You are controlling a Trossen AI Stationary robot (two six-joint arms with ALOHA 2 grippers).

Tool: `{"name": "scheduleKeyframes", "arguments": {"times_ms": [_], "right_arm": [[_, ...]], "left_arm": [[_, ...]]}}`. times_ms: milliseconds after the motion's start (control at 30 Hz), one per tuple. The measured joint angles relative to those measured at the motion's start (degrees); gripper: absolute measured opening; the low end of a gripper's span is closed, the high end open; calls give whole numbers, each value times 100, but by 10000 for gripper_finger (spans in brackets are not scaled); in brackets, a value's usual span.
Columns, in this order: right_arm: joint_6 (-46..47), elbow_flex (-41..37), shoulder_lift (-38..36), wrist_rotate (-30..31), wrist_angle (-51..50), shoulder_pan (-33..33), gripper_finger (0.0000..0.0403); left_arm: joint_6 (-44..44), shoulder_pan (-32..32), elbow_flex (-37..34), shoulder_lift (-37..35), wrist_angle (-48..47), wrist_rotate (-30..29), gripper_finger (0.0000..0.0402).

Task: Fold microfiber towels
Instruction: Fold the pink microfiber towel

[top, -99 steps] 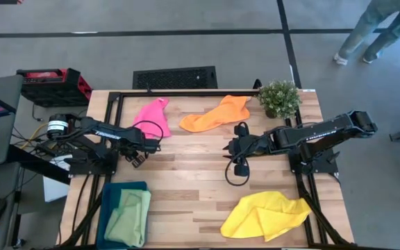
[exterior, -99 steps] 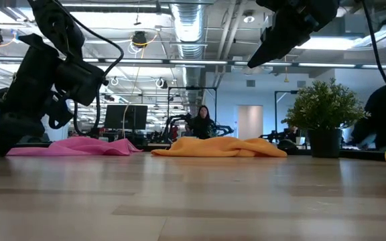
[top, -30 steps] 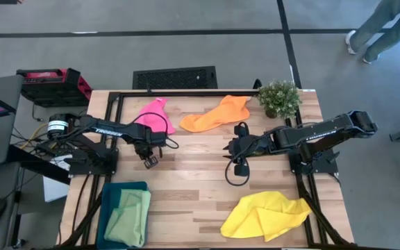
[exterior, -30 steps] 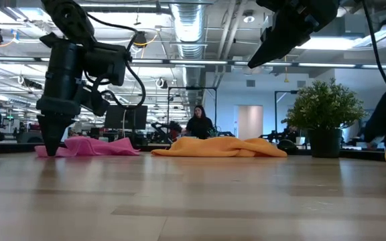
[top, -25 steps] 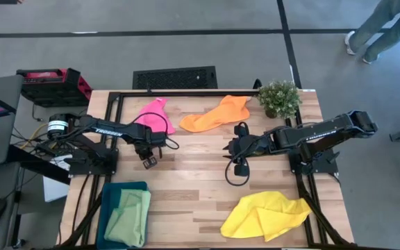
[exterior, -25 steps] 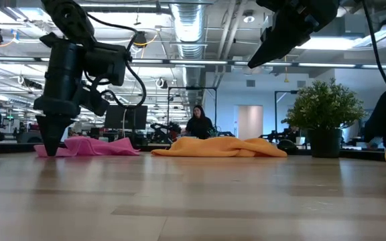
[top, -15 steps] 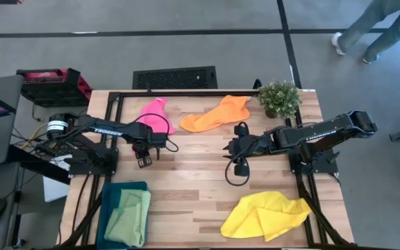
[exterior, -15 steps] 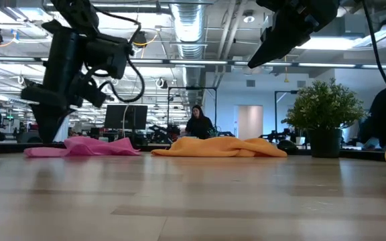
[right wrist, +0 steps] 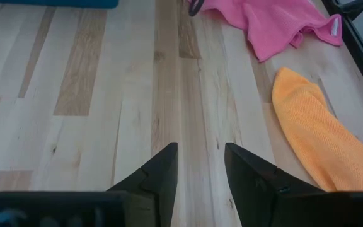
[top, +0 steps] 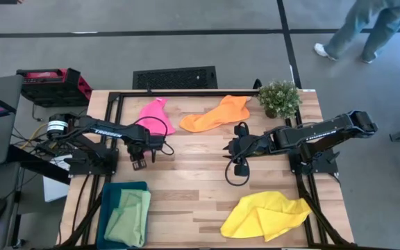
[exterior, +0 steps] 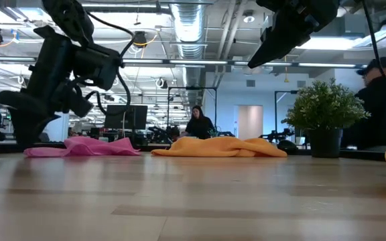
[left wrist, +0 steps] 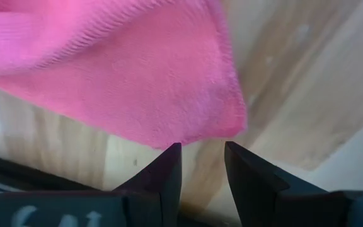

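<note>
Pink, orange, yellow, green: four microfiber towels, logged by view.

High view: pink towel [top: 153, 115] bunched at the table's far left; orange towel [top: 217, 113] stretched beside it toward the potted plant [top: 279, 98]; yellow towel [top: 264, 215] crumpled at the near right edge; green towel [top: 129, 217] lying in the teal bin [top: 113, 194]. Left gripper [top: 139, 162] sits just near of the pink cloth. Right gripper [top: 236, 156] hangs mid-table, apart from every towel.

Low view: pink and orange lie low and rumpled on the wood.

Left wrist view: fingers [left wrist: 163, 172] parted, nothing between them, a pink corner just ahead, not touched.

Right wrist view: fingers [right wrist: 159, 173] parted, empty, over bare planks.

Handling, judged: light, limp, grippy pile; will sag and drag rather than slide. Best hold is a corner or hem, pinched thin, one layer only.
</note>
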Motion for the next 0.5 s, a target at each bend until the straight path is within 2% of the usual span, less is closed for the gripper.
{"name": "scheduleKeyframes", "arguments": {"times_ms": [133, 500], "right_arm": [[2, 0, 0, 0, 0, 0, 155], [-9, 2, 0, 0, -8, 0, 155]], "left_arm": [[152, -1, 0, 0, 42, 238, 114], [244, -1, 0, 0, 151, 238, 114]]}}
